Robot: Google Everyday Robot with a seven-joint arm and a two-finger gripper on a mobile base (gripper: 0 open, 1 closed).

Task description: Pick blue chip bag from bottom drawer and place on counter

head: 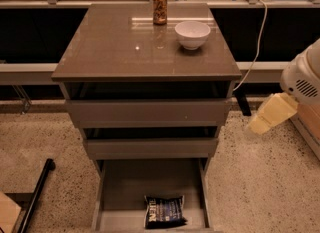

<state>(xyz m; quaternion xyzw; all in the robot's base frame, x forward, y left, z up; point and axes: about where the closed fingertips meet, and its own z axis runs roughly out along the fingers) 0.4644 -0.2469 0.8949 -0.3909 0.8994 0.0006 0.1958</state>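
The blue chip bag (164, 211) lies flat near the front of the open bottom drawer (125, 187), the lowest of three in the grey-brown cabinet. The glossy counter (120, 47) tops the cabinet. My gripper (267, 116) is the pale cream end of the arm at the right of the cabinet, level with the upper drawers. It hangs in the air, well above and to the right of the bag, and touches nothing. A white arm housing (304, 77) sits behind it.
A brown drink can (160, 8) and a white bowl (192, 34) stand at the back of the counter. The two upper drawers (147, 112) are slightly open. A white cable (256, 47) hangs at the right. A black bar (37, 189) lies on the speckled floor at the left.
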